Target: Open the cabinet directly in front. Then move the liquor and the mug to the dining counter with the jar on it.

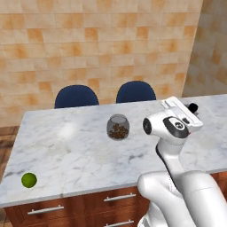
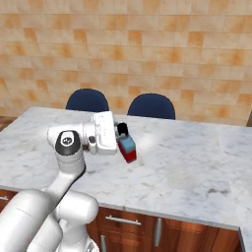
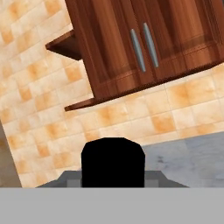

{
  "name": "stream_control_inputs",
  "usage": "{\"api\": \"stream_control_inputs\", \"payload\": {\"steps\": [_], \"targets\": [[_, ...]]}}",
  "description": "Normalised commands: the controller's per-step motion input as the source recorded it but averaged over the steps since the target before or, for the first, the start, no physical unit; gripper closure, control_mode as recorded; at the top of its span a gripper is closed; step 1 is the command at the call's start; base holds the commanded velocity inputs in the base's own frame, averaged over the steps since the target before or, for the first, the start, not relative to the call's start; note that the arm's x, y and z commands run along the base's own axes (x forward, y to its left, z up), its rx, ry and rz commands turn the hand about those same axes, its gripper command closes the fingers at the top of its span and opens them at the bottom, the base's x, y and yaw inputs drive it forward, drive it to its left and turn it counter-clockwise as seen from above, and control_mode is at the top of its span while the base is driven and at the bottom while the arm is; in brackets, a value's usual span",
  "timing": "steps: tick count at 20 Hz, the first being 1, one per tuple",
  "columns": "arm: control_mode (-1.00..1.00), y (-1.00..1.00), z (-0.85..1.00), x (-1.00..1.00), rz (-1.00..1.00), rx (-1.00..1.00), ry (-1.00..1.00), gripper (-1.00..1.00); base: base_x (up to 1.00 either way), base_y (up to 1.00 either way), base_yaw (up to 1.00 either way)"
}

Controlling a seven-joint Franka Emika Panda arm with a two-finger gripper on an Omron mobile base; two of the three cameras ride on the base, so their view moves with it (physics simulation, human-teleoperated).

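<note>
While the end effector grips a red-and-blue liquor bottle above the marble tabletop, it seems poised for placing near the jar.

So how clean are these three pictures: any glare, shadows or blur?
Left base view: a soft white sheen on the marble counter left of the jar; edges crisp. Right base view: even, flat light, with a pale bright patch on the marble just right of the bottle in the gripper. Hand view: a wall cabinet appears tilted and sharp; a black shape blocks the lower middle.
</note>
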Motion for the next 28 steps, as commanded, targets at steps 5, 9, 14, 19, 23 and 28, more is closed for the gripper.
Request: {"api": "stream_control_inputs", "payload": {"steps": [5, 9, 14, 19, 23, 28], "targets": [[-1.00, -0.27, -0.43, 0.29, 0.00, 0.00, 0.00, 1.00, 0.00, 0.00, 0.00], [-1.00, -0.23, -0.43, 0.22, 0.00, 0.00, 0.00, 1.00, 0.00, 0.00, 0.00], [-1.00, -0.16, -0.37, 0.19, 0.00, 0.00, 0.00, 1.00, 0.00, 0.00, 0.00], [-1.00, -0.08, -0.26, 0.13, 0.00, 0.00, 0.00, 1.00, 0.00, 0.00, 0.00], [-1.00, -0.11, -0.22, 0.18, 0.00, 0.00, 0.00, 1.00, 0.00, 0.00, 0.00], [-1.00, -0.07, -0.24, 0.19, 0.00, 0.00, 0.01, 1.00, 0.00, 0.00, 0.00]]}}
